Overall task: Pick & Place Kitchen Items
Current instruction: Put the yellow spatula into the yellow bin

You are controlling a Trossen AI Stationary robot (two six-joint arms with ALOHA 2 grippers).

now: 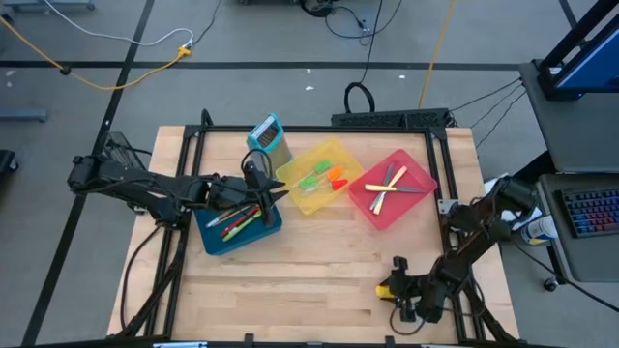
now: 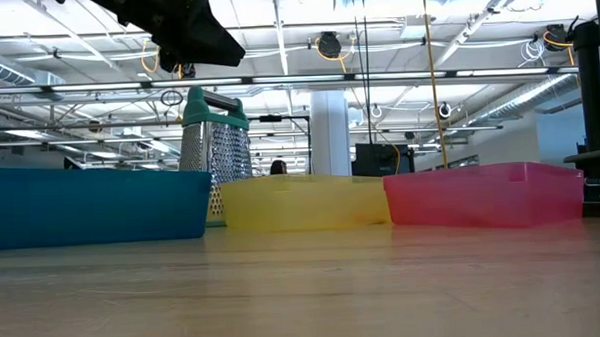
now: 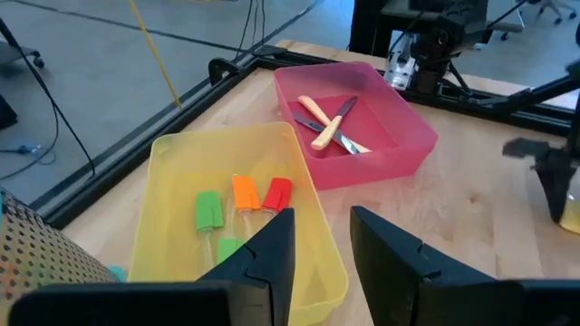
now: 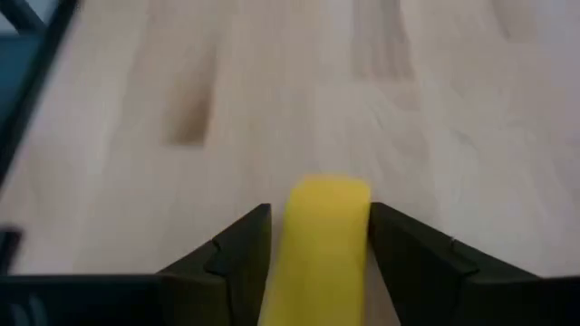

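Right gripper (image 4: 319, 237) low over bare bench (image 1: 319, 280) near its front edge, jaws apart with a yellow spatula head (image 4: 322, 235) between them; contact unclear, handle hidden.

Left gripper (image 3: 322, 244) jaws released, empty, above the blue bin's edge, next to the yellow bin (image 3: 172, 181). Ahead of them: green, orange and red spatulas (image 3: 240, 204), then the red bin (image 3: 399, 118) with knives (image 3: 331, 127). Grater (image 1: 269, 140) behind the blue bin (image 1: 215, 235).
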